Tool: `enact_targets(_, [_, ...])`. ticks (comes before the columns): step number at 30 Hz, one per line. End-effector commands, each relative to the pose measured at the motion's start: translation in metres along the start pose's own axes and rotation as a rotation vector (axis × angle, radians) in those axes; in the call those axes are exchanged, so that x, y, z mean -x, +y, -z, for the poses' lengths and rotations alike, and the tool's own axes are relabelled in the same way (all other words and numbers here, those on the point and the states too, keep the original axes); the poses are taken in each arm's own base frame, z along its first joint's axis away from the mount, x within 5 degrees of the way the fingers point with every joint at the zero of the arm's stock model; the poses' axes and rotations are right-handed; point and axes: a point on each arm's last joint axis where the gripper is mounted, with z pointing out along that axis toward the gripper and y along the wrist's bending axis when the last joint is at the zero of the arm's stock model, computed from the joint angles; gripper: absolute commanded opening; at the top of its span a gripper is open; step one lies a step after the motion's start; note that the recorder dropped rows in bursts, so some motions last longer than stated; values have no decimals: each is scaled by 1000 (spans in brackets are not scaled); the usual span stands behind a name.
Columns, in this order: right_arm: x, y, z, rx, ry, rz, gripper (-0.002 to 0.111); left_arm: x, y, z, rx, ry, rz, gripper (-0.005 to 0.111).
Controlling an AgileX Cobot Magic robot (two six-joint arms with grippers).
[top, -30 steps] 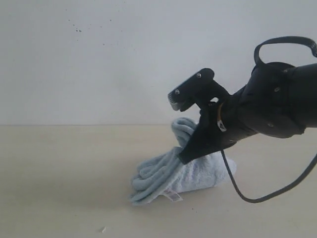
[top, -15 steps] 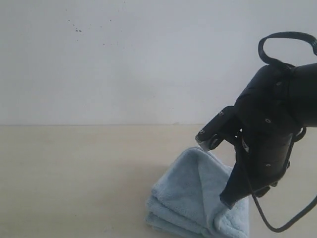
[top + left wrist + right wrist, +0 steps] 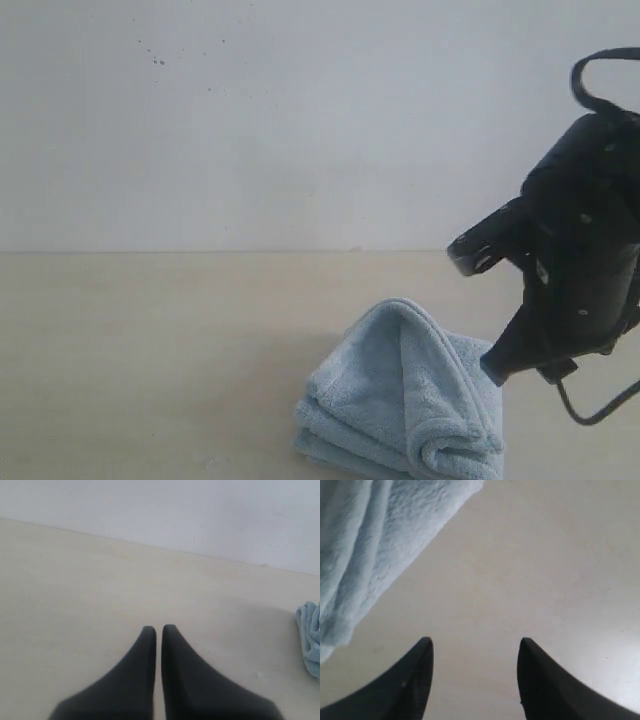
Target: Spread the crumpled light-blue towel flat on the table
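Observation:
The light-blue towel (image 3: pixel 400 400) lies in a folded, rumpled heap on the beige table (image 3: pixel 150 350), low and right of centre. My right gripper (image 3: pixel 482 310) hangs open just right of the heap, holding nothing. In the right wrist view the right gripper (image 3: pixel 475 642) has its jaws wide apart over bare table, and the towel (image 3: pixel 380 540) lies off to one side of them. My left gripper (image 3: pixel 157 629) is shut and empty over bare table (image 3: pixel 75 580). Only an edge of the towel (image 3: pixel 310 640) shows in that view. The exterior view does not show the left gripper. The towel's white tag is hidden.
A plain white wall (image 3: pixel 250 120) stands behind the table's far edge. A black cable (image 3: pixel 600 410) loops below the right arm near the towel. Bare tabletop stretches to the left of the heap.
My right gripper let go of the towel and drew back to the right. The towel, held up by a fold a second ago, has dropped into a lower heap farther right.

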Motion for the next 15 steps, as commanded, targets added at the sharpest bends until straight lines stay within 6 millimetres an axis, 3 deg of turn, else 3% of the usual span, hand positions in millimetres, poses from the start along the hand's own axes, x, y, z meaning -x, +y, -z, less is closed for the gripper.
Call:
enact_targets(1, [-4, -30, -14, 258, -14, -247, 50, -1, 0, 0, 4, 3, 1, 4])
enact_targets(4, [1, -29, -9, 634, -135, -245, 50, 1, 1, 0, 8, -17, -65, 4])
enact_targets(6, [4, -31, -12, 644, -169, -238, 50, 9, -4, 0, -47, -108, 22, 4])
enact_targets(9, [7, -22, -40, 660, -88, -248, 50, 20, -10, 3, -154, -205, 366, 4])
enact_targets(10, [7, -19, -50, 667, -56, -248, 50, 20, -10, 3, -162, -206, 409, 4])
enact_targets(15, [6, -11, -77, 712, 31, -287, 50, 19, -10, 3, -157, -192, 407, 4])
